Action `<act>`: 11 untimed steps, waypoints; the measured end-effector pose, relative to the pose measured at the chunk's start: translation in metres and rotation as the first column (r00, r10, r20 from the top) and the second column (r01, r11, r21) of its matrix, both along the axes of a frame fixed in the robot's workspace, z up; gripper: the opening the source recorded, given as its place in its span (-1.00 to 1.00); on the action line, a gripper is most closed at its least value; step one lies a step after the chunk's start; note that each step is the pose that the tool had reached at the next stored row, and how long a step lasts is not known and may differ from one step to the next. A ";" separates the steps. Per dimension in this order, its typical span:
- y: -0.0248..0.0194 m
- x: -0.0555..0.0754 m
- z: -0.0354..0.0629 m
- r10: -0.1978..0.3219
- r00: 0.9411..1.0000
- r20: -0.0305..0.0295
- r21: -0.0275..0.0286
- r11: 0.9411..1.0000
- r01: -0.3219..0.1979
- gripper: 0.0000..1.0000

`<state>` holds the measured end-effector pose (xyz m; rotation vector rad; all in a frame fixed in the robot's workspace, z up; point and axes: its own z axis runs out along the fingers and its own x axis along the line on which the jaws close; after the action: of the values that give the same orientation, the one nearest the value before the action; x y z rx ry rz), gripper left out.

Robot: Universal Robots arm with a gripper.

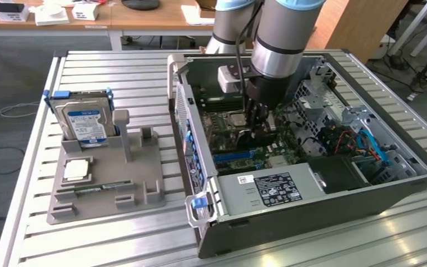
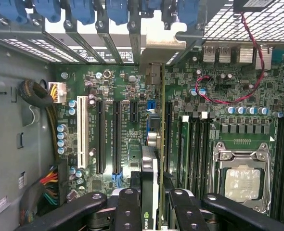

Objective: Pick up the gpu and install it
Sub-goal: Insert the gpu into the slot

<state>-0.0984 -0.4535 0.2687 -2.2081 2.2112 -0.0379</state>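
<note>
gpu [image 2: 149,168]: held on edge between the fingers [image 2: 127,207], over the motherboard's [image 2: 219,110] expansion slots.
hand [image 2: 154,202]: closed on the gpu, inside the case [image 1: 310,217].
case: laid open on the slatted surface [image 1: 109,239].
hard drive [image 1: 84,122]: stood in the grey holder [image 1: 102,194] beside the case.

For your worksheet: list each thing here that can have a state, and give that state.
computer case: open, lying on its side.
gripper: shut on the gpu.
gpu: edge-on over the motherboard.
hard drive: upright in the grey holder.
RAM stick: lying flat in the holder.
</note>
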 end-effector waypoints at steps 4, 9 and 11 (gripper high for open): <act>0.0000 0.000 -0.0031 0.000 1.000 0.000 0.000 1.000 0.000 -0.45; 0.0000 0.000 -0.0054 0.000 1.000 0.000 0.000 1.000 0.000 -0.45; 0.0000 0.000 -0.0074 0.000 1.000 0.000 0.000 1.000 0.000 -0.45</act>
<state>-0.0986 -0.4535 0.2613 -2.2080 2.2112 -0.0379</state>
